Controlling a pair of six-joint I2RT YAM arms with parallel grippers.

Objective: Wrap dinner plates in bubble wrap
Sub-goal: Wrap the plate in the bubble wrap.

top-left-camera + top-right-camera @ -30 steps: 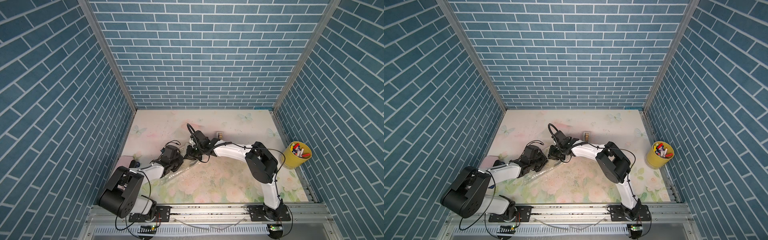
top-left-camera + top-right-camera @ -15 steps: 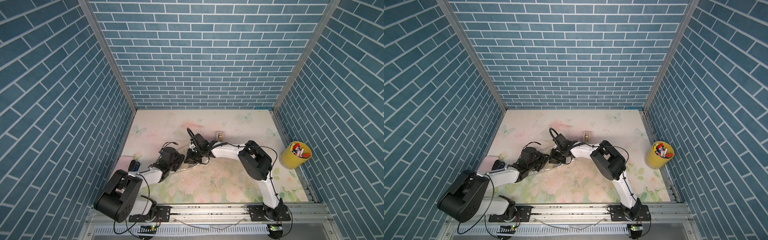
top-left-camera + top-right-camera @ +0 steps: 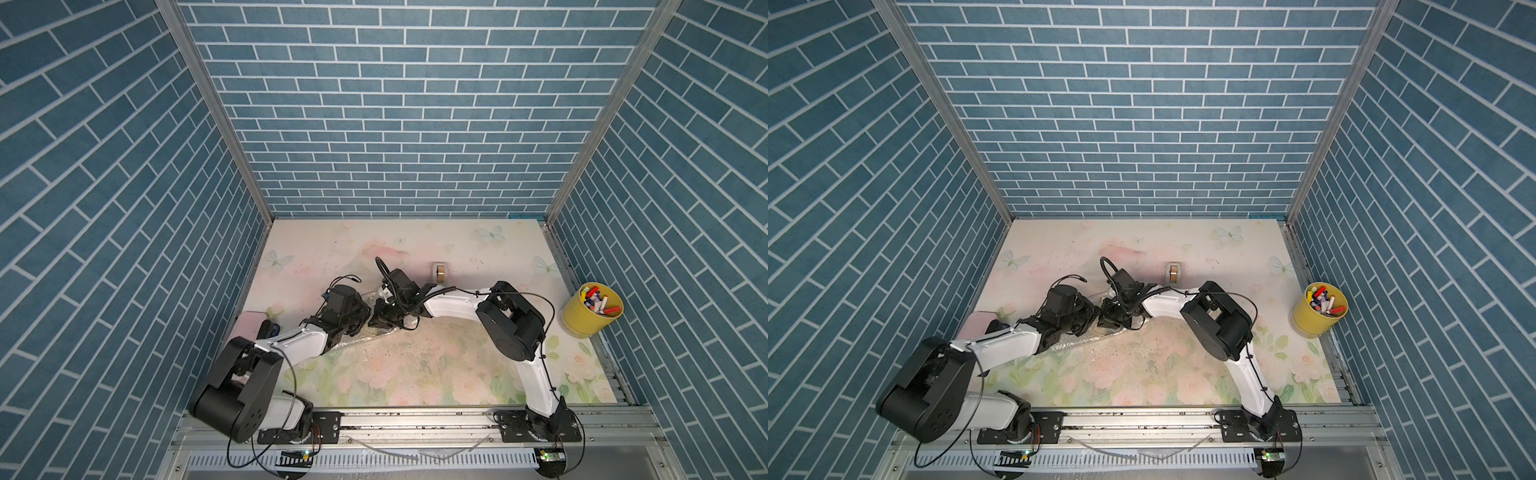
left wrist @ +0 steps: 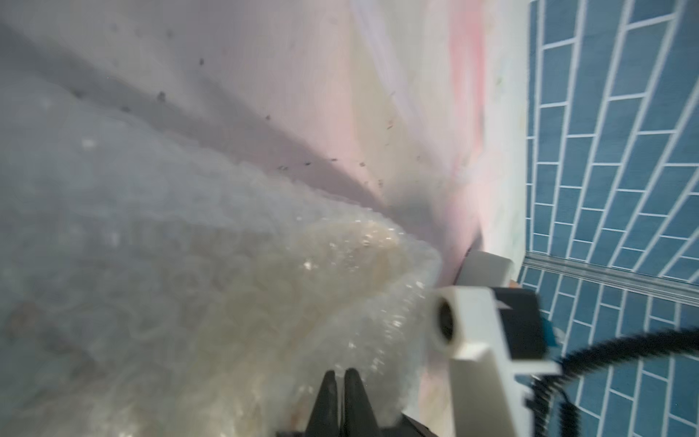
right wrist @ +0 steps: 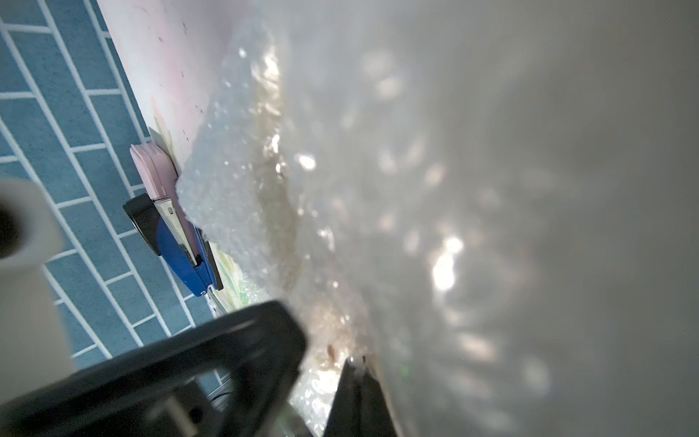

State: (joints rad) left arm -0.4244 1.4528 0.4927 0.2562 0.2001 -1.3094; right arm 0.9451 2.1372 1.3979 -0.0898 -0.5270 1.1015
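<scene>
In both top views the bubble wrap (image 3: 354, 337) (image 3: 1076, 339) is seen bunched on the table (image 3: 415, 365), at about 9 o'clock from the middle of the table. The plate (image 4: 340, 261) is found inside this bundle. In the left wrist view it is shown only as a cream rounded shape behind the bubbles, and its pattern cannot be made out. The left gripper (image 4: 340, 374) is placed just over the wrapped plate with its two fingers pressed together. Whether a layer of wrap is pinched between them cannot be told. The right gripper (image 5: 357, 365) is closed as well, and a fold of the bubble wrap is held at its tips, with the sheet rising from there close to the camera. A stapler (image 5: 181, 246) and a pink pad (image 5: 153, 170) are seen at the 9 o'clock edge of the table. A tape roll (image 3: 439, 272) is seen toward 12 o'clock, and a yellow cup (image 3: 592, 309) at the 3 o'clock edge.
</scene>
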